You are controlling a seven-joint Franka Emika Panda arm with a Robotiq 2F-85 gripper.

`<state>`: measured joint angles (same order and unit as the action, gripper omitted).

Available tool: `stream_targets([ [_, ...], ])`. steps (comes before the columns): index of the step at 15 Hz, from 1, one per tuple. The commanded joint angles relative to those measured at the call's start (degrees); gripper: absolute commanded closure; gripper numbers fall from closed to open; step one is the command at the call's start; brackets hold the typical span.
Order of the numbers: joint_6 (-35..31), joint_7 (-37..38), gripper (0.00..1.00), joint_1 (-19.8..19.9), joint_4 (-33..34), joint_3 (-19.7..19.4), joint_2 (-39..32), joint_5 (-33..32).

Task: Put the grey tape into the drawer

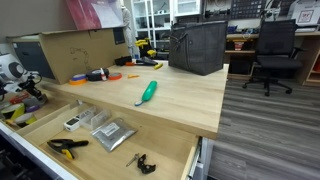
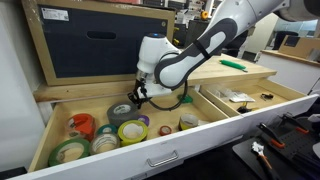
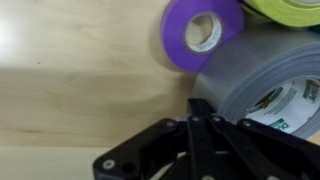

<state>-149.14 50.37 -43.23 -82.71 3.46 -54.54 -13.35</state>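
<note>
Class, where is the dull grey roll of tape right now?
In an exterior view, the dull grey roll of tape lies inside the pale-wood drawer, just behind the yellow tape roll, beneath the robot's gripper.

Clearest print: green lettering/logo on white inner core of the grey tape (image 3: 238, 82), wrist view, only partly readable. No other legible txt, nos. or brands in any view.
</note>
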Motion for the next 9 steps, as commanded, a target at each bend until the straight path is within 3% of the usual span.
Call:
stream_targets([
  [1,0.36,-4.76,1.00,-1.71,9.00,2.06,-5.85,4.12],
  [6,1.73,-9.12,1.00,-4.60,16.88,1.94,-10.83,6.41],
  [9,2.07,-10.86,1.00,-5.38,18.01,1.55,-11.53,7.32],
])
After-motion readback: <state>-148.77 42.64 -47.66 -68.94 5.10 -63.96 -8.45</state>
